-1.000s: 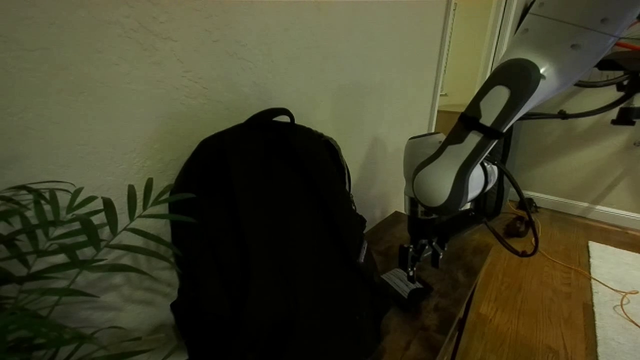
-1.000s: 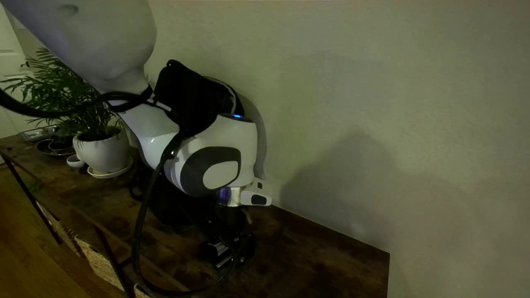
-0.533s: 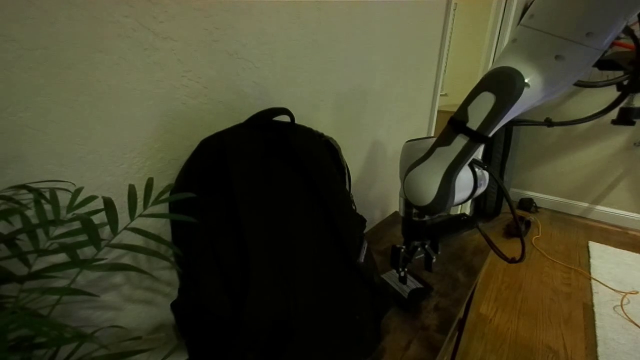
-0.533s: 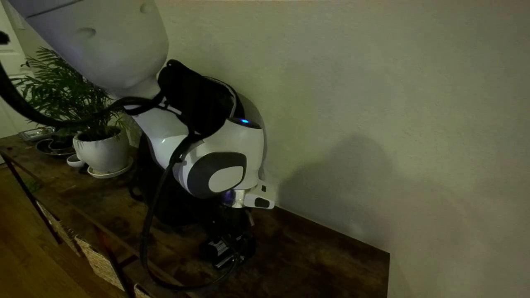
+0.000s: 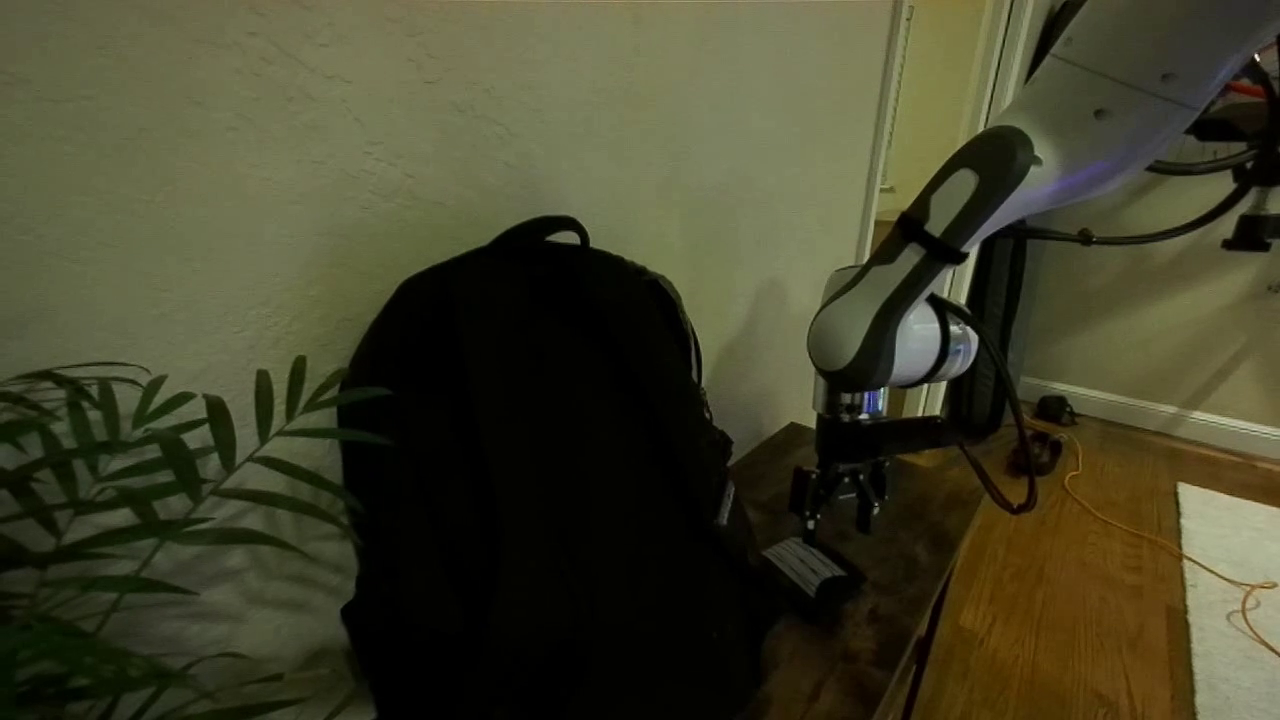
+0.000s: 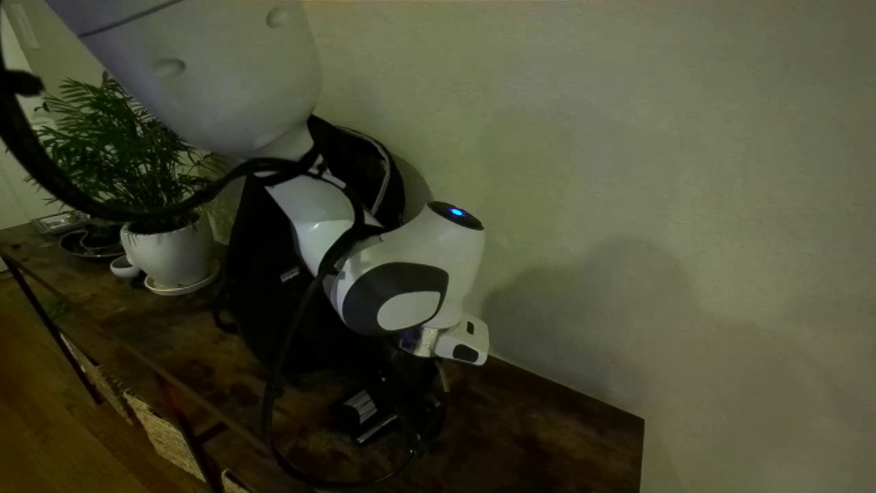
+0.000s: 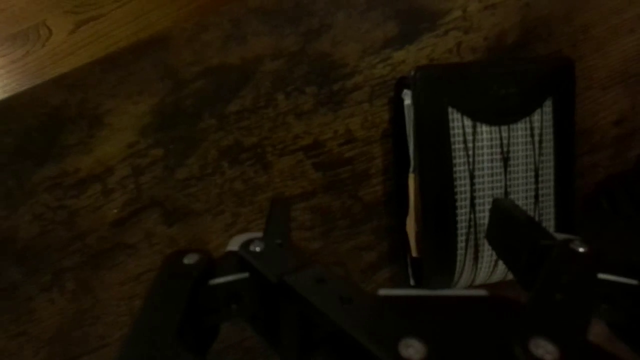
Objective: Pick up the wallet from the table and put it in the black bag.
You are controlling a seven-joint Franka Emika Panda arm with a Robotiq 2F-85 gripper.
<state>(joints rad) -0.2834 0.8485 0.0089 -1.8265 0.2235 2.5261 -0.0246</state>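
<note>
The black bag (image 5: 540, 450) stands on the table (image 6: 534, 445), and in an exterior view plant leaves (image 5: 180, 470) cross one edge of it. In an exterior view the arm (image 6: 438, 246) and a hanging black cable (image 6: 270, 394) block much of the bag. On the side of the bag away from the wallet (image 7: 505, 165) are a white pot (image 6: 168, 257) on a saucer (image 6: 179, 290), a small white bowl (image 6: 124, 271) and a dark dish (image 6: 89, 255).

The wallet lies on the table just beside the bag, grey face up. Near the bag too, the fingers (image 7: 520, 240) are spread wide and released, one overlapping the grey face in the wrist view; whether it touches cannot be told.

The table around the bag is mottled brown wood. Behind the bag rises a pale, rough wall (image 5: 250, 150). On the wallet's side of the bag, well apart, an orange cord (image 5: 1120, 524) runs over a plank floor (image 5: 1070, 610) onto a white rug (image 5: 1235, 610).
</note>
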